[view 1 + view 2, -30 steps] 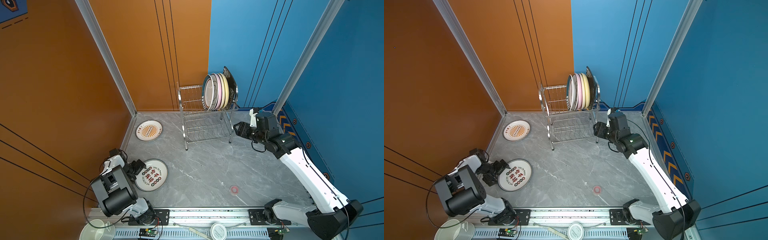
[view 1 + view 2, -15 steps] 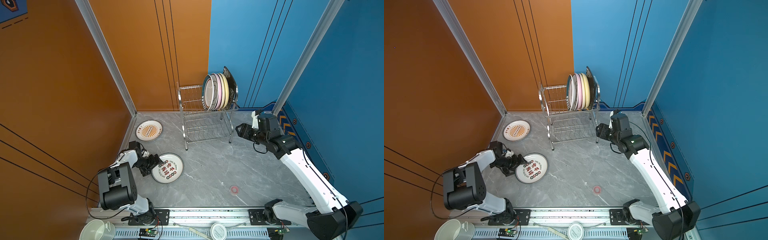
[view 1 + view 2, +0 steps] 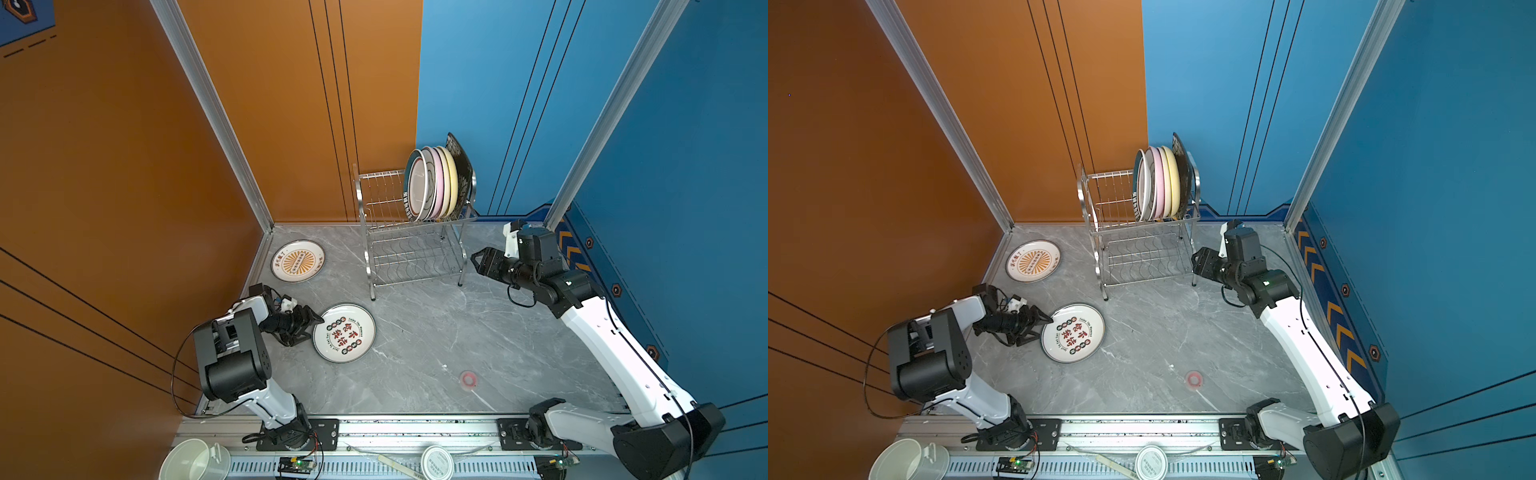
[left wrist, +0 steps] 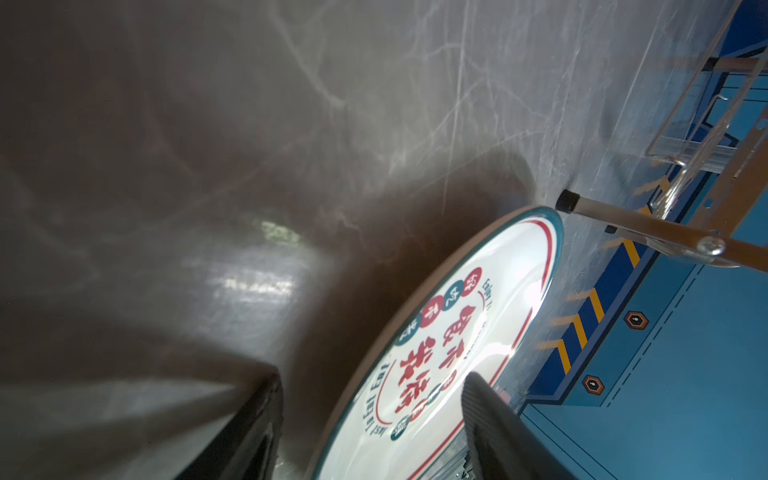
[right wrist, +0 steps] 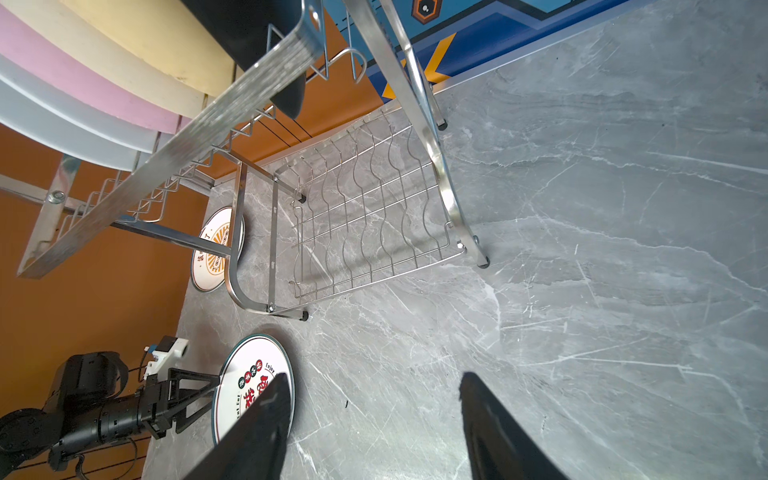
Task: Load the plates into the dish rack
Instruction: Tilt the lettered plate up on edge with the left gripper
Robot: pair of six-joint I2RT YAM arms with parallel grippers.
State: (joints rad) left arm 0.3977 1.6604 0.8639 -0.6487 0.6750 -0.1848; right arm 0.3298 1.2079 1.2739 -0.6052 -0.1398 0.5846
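Two white-and-black arms stood over a grey marble tabletop point(image 3: 436, 332), one at each front corner. At the back, the steel wire dish rack point(image 3: 415, 259) stood near where the orange and blue walls met, its wavy lower shelf bare. On its upper tier a row of plates point(image 3: 434, 185) stood on edge at the right end: white teal-rimmed ones at the left of the row, then a pink plate point(image 3: 436, 183), cream-yellow point(image 3: 451, 183), and a black square plate point(image 3: 461, 158) last. Two more plates lay flat on the table. The red-print plate point(image 3: 344, 332) lay in front of the rack's left front leg, and the orange sunburst plate point(image 3: 298, 261) lay near the back left corner. The left gripper point(image 3: 316, 328) sat low at the red-print plate's left edge, its jaws apart and straddling the rim; in the left wrist view one of its fingers point(image 4: 490, 419) lay over the plate's face while a gap showed between the other and the rim. The right gripper point(image 3: 476, 262) hung just beside the rack's right front leg, jaws apart and empty. A small red ring point(image 3: 468, 379) lay on the table well in front of the rack.
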